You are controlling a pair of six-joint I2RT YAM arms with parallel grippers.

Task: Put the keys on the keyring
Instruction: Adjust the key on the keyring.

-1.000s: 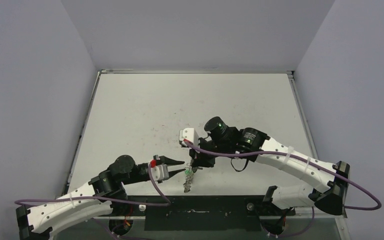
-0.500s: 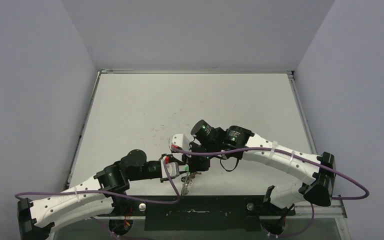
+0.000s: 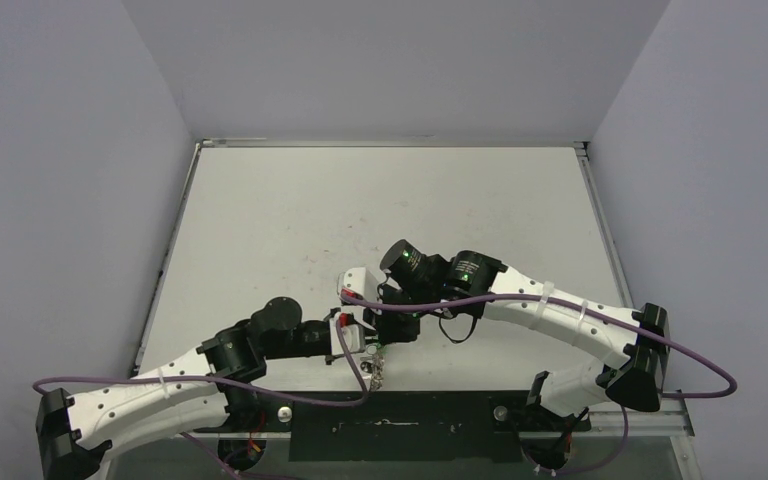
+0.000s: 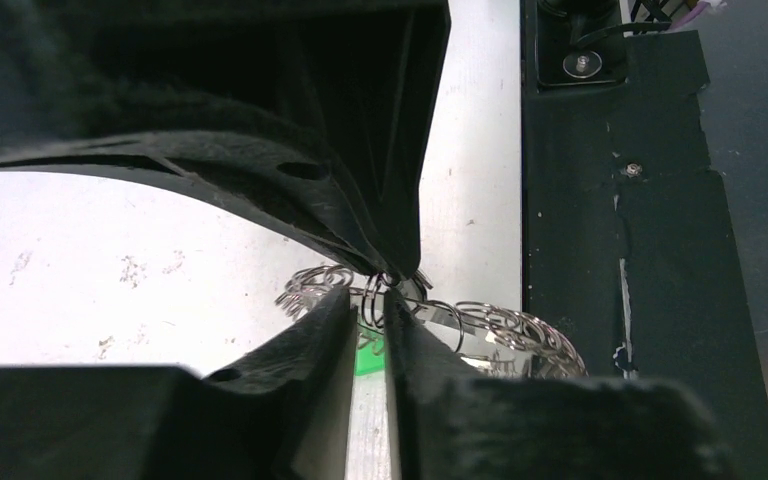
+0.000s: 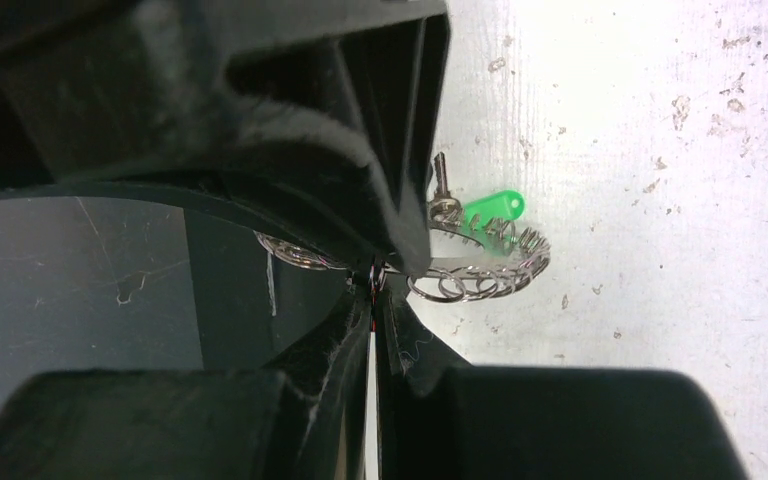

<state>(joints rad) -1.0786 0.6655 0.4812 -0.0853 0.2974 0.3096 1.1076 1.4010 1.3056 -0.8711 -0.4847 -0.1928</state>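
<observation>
Keyring (image 5: pixel 485 272): silver scalloped wire hoop, near front edge of desk (image 5: pixel 660 150), rim clamped in right pincer (image 5: pixel 374 285). Green-headed key (image 5: pixel 493 207): touching hoop rim. Silver key shank (image 5: pixel 439 172): just beside it.

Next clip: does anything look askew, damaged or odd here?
Nothing is spilled or damaged. One oddity: both claws crowd the same keyring near the table's near edge. The right claw pinches its rim and the left claw grips it alongside. The green key lies against the rim. The tabletop is scuffed.
</observation>
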